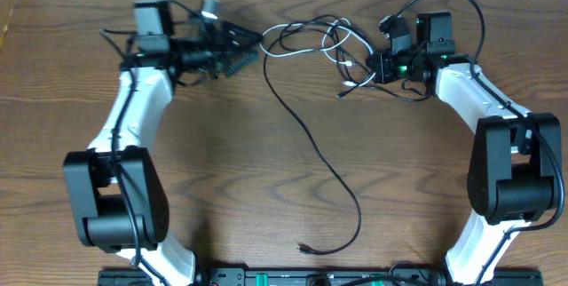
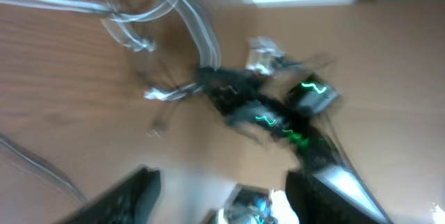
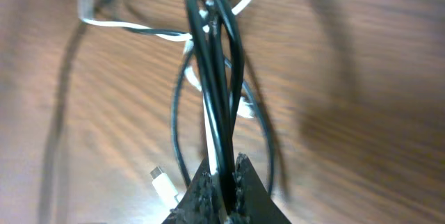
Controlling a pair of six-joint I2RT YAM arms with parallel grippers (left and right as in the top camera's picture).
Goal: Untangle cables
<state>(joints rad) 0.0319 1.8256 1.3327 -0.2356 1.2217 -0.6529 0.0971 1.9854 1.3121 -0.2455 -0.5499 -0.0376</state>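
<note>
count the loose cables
3: white cable looped top centre; long black cable trailing to the front; second black cable in the right pincer. Tangle may hide more.

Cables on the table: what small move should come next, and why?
Probably bring the open left gripper onto the white cable loop beside it and close. The right gripper is shut on the bundled cables, so pulling left could separate the white one.
</note>
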